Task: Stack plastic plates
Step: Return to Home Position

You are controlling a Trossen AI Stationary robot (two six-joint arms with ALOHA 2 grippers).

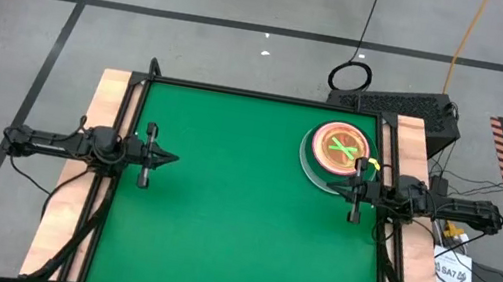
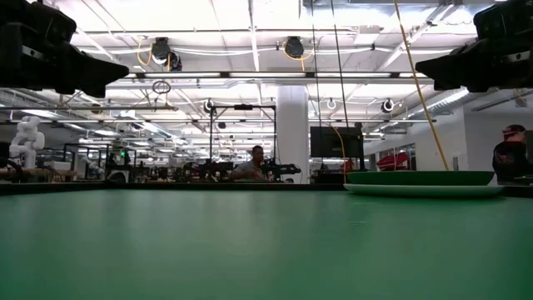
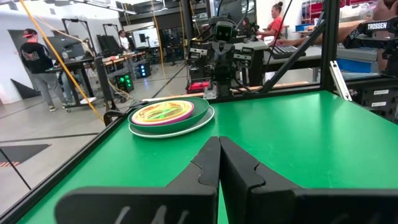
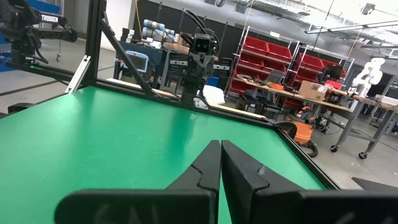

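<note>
The plastic plates sit in one stack (image 1: 338,153) near the table's far right corner, resting flat on the green mat: a pale plate at the bottom, dark green and magenta above, smaller striped pink and green ones on top. The stack (image 3: 169,115) also shows in the left wrist view, and in the low view as a stack (image 2: 420,182) seen edge-on. My left gripper (image 1: 171,159) hovers shut at the table's left side, far from the stack. My right gripper (image 1: 339,185) hovers shut at the right side, just near of the stack, touching nothing.
A black frame rail (image 1: 269,96) borders the green mat. Wooden boards (image 1: 103,118) flank it on both sides. The mat's middle and near half (image 1: 237,230) are bare. People and benches show in the room beyond the table.
</note>
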